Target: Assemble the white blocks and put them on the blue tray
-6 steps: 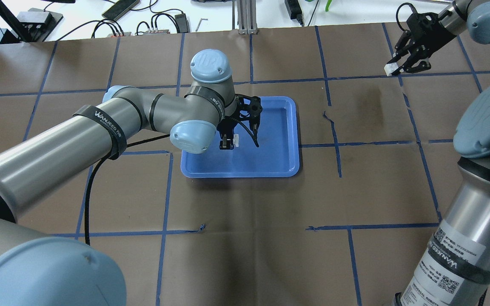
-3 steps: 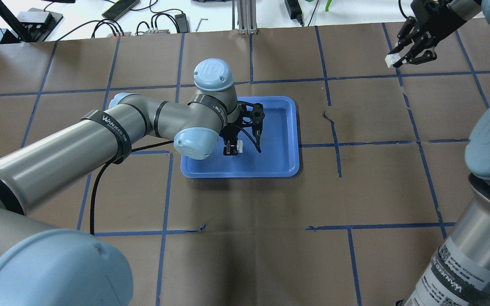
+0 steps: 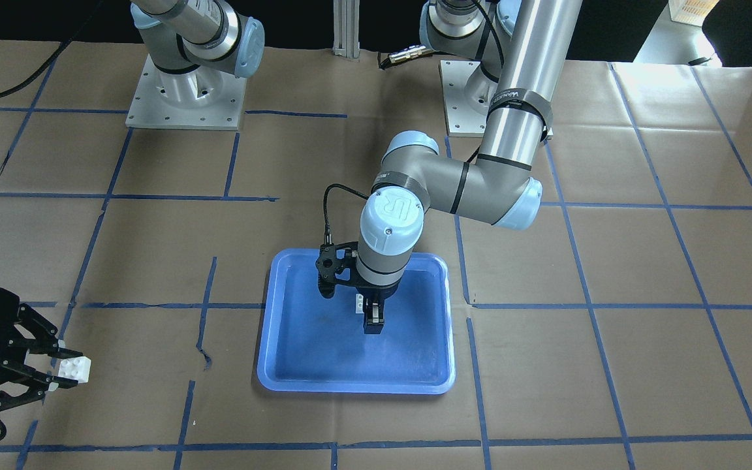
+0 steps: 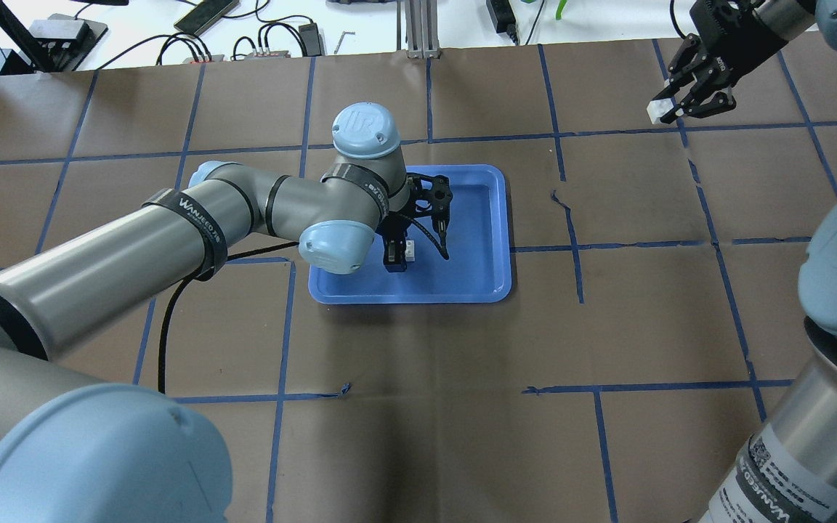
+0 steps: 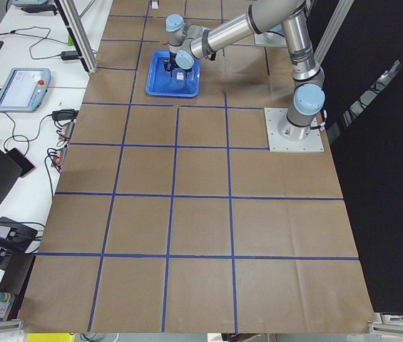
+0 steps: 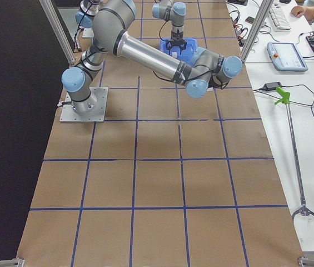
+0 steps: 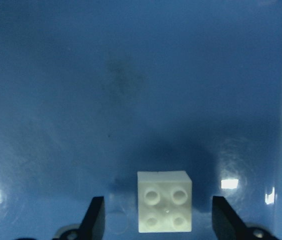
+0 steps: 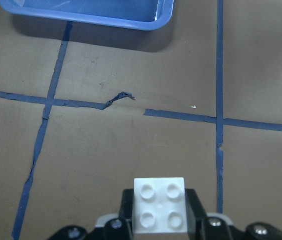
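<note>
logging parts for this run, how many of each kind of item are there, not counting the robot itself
white block: 2
blue tray: 1
total: 3

Brown paper table top (image 4: 426, 349), blue tape grid (image 4: 280, 396); white bench (image 5: 1, 135) alongside, cables (image 4: 175, 45) strewn; black backdrop (image 5: 386, 178) opposite
</note>
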{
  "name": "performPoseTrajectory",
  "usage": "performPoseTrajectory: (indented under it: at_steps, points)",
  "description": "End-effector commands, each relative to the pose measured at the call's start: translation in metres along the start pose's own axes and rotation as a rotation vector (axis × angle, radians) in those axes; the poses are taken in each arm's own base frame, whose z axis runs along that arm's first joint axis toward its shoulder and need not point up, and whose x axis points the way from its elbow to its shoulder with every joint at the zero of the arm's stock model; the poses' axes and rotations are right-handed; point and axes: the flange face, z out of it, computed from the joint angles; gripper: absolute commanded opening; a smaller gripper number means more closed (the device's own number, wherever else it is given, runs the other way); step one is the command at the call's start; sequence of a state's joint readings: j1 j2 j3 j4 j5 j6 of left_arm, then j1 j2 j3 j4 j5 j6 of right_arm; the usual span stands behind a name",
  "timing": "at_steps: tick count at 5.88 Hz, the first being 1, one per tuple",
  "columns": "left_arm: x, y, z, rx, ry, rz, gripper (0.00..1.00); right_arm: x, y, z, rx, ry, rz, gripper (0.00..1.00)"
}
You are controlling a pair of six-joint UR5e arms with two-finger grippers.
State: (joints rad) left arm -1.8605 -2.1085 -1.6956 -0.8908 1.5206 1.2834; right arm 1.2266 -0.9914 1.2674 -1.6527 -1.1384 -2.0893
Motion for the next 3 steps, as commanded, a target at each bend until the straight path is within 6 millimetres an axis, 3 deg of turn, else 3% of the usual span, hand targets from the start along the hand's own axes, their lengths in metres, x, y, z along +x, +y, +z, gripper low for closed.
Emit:
performPoseTrajectory:
  at_steps: [1, 3]
  points:
    - [-0.007, 0.033, -0.059, 0.000, -0.004, -0.060, 0.82, -0.017, -0.014, 0.000, 0.005, -0.008, 0.026, 0.40]
    - [0.011, 0.096, -0.147, -0.008, 0.037, -0.171, 0.82, -0.034, -0.080, 0.017, 0.009, -0.026, 0.053, 0.40]
